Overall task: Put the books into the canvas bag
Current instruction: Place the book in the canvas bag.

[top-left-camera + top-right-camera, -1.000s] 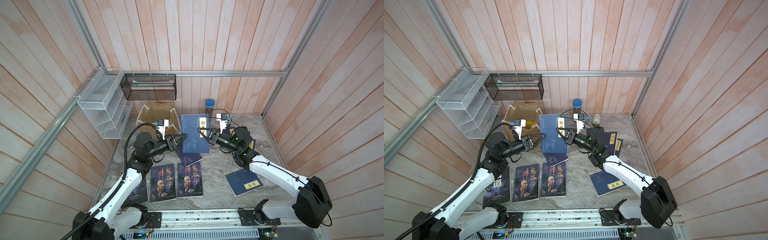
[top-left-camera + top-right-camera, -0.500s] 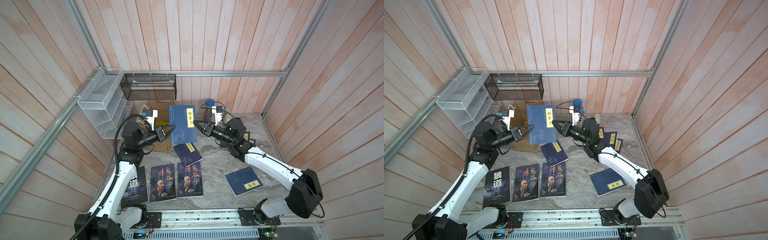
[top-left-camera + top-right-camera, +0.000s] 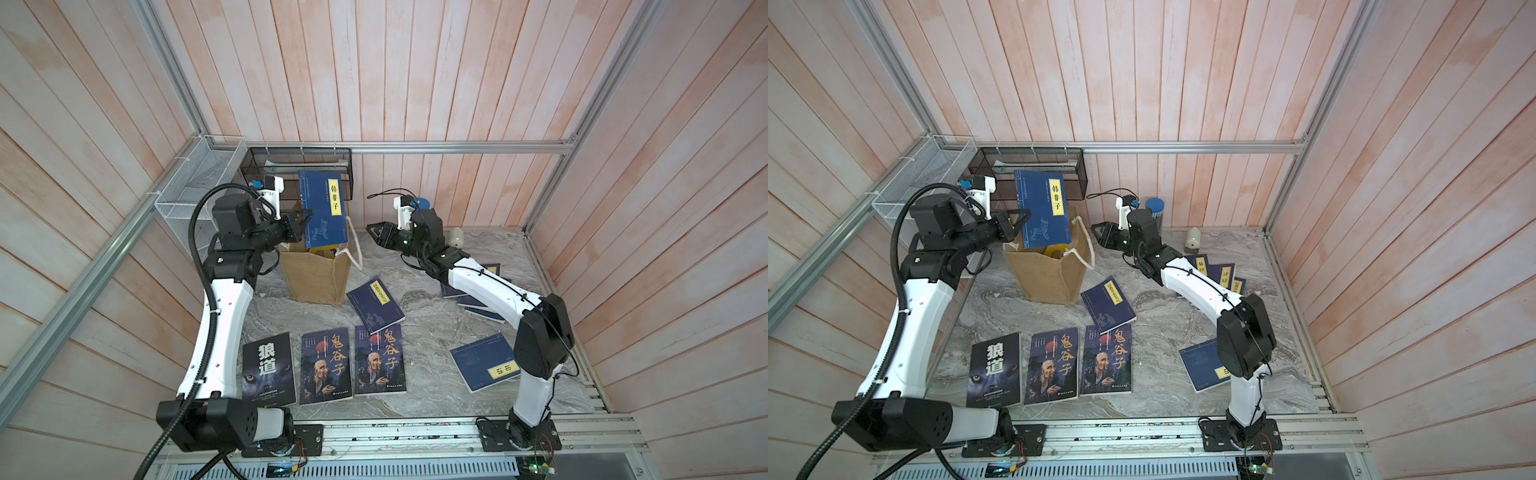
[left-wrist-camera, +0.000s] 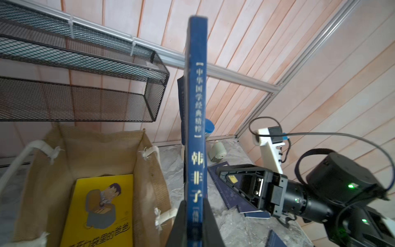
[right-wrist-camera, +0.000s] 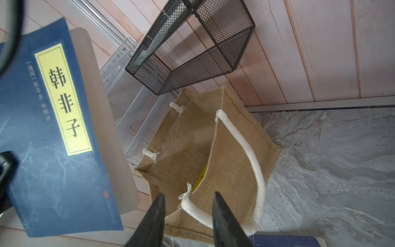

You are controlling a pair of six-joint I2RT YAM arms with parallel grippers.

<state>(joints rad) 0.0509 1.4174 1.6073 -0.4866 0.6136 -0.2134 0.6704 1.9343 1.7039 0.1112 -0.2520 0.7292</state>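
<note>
One navy book (image 3: 323, 212) upright over canvas bag (image 3: 316, 276), far left of counter (image 3: 432, 332); left fingers (image 4: 178, 226) clamped on spine's lower end. Right fingers (image 5: 154, 222) apart, empty, right of bag. Risk: low grip lets book swing, snag rope handle (image 3: 356, 245), topple bag.

In my left gripper (image 3: 306, 222), an upright book (image 3: 323, 212) over the bag (image 3: 316, 278); another book (image 4: 100, 205) inside it; my right gripper (image 3: 372, 235) to its right

We see pale wooden plank walls (image 3: 415, 62), a grey marbled floor (image 3: 428, 332), metal rails (image 3: 457, 146), a white wire rack (image 3: 191, 183) and a black mesh basket (image 3: 286, 160).
</note>
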